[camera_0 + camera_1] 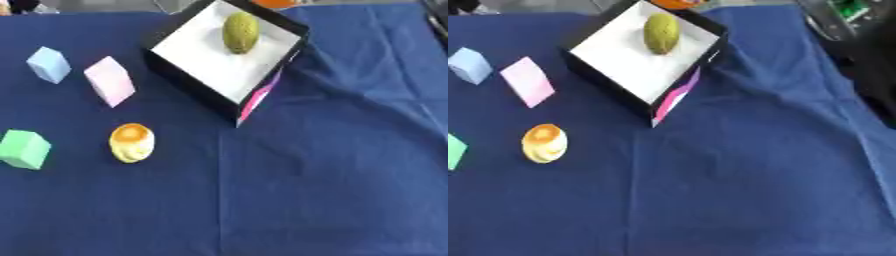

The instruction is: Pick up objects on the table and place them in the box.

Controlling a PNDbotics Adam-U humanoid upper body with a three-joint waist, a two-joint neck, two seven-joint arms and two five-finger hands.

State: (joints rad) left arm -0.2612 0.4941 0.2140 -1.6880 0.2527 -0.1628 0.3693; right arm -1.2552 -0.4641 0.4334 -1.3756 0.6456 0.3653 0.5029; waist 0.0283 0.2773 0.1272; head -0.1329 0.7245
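— What is laid out on the blue cloth [332,175], taken from the left edge across?

— A green block [24,148] is seen lowest and furthest left. Above it a pale blue block [48,64] is placed, and just beside that a pink block [109,80], tilted, with its long axis running from upper left to lower right. Below the pink one a yellow-and-orange rounded object [131,142] is found. Further right, the black box [188,77] with a white floor is set cornerwise, and a green oval fruit [240,32] is already lodged in it, its long axis pointing away from the robot.

— And the hands?

— The left hand is not shown in either view, and the right hand is only partly shown at the upper right edge, so whether the fingers are spread, pressed together or pinching anything cannot be told.

— Which arm is favoured, then?

— All four loose objects are gathered left of the box, so the left arm is judged the nearer one. The rounded object is probably best taken first, being nearest the box's near corner, and would be carried up and to the right over the black wall.
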